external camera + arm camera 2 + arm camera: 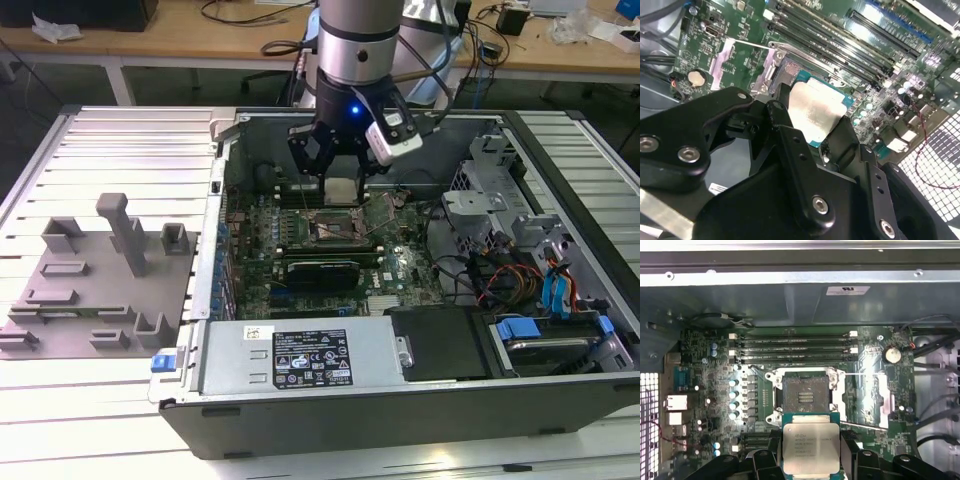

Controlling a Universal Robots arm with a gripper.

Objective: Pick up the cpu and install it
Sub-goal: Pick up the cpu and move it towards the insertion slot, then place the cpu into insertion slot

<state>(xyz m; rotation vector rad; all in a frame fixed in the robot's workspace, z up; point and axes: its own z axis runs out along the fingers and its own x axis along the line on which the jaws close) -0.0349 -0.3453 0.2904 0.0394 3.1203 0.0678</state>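
Note:
The cpu, a flat square chip with a pale silvery top, is clamped between my black fingers on two opposite edges. My gripper hangs inside the open computer case, shut on the cpu. The chip is held level above the green board, just beside the dark metal-framed socket, not over its middle. The socket lies open and its contact field is bare. In the second wrist view the cpu covers part of the socket.
The socket's hinged load plate and lever stand folded aside. Memory slots run along one side of the socket. A grey plastic tray with upright blocks lies outside the case on the exterior view's left. Cables and a drive cage fill the case's right part.

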